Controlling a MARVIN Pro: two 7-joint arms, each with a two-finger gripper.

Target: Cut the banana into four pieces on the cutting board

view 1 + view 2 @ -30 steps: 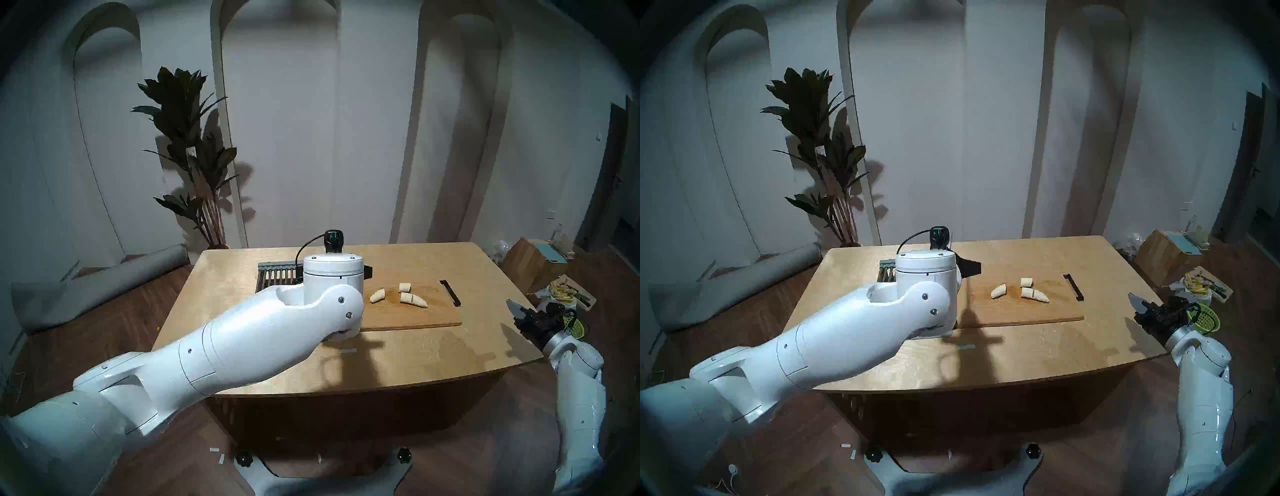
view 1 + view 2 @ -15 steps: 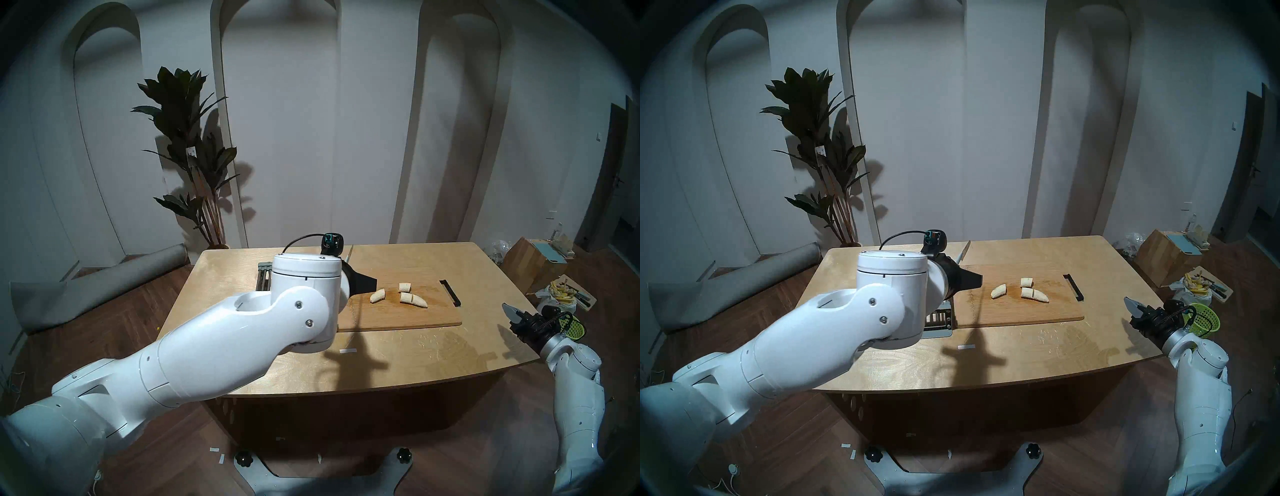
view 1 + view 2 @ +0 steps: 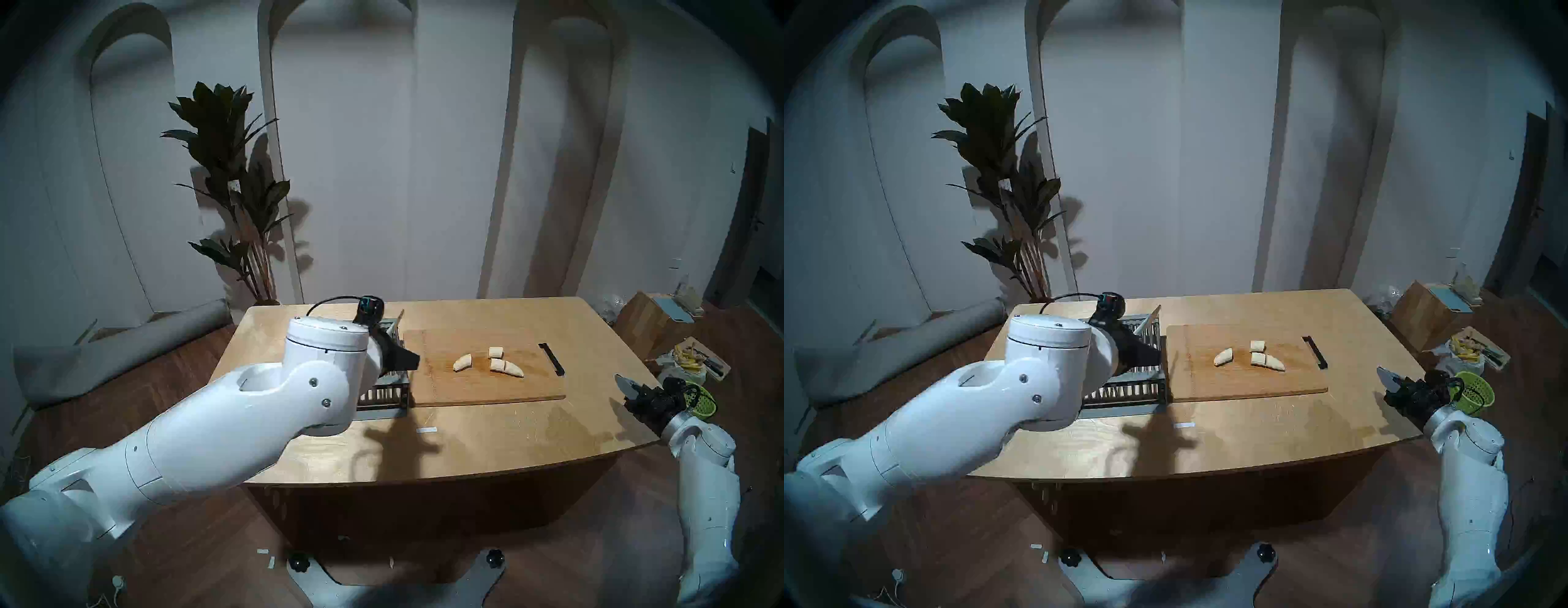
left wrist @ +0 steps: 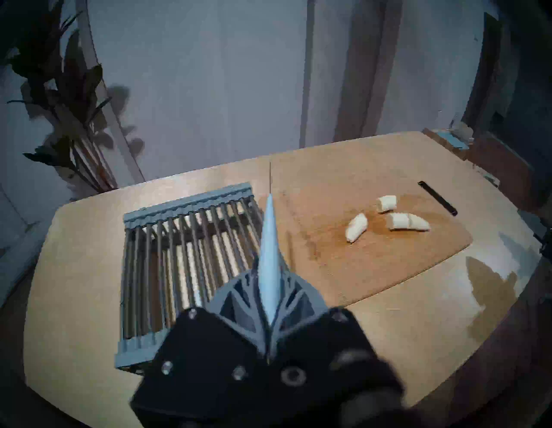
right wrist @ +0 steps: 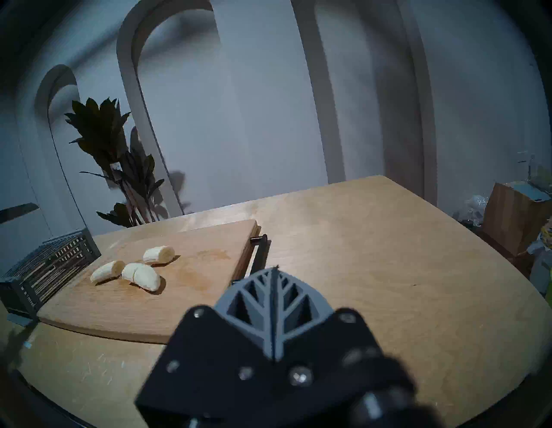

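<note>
Now the left claw, clamped on a pale grey knife, hangs over the grey slatted metal rack; best to lower the blade flat onto its slats. Right of the rack, four cream banana chunks lie mid-way on the light-brown wooden cutting board. Further right, the right claw is pressed shut and empty off the pale wooden desk edge.

banana: pale cream chunks | board: light brown wood, darker stain mid, black slot handle | rack: grey slats | table: pale wood grain, scuffed white | knife: light blue-grey blade | arms: glossy white, black wrists | basket: lime green mesh | plant: dark green
</note>
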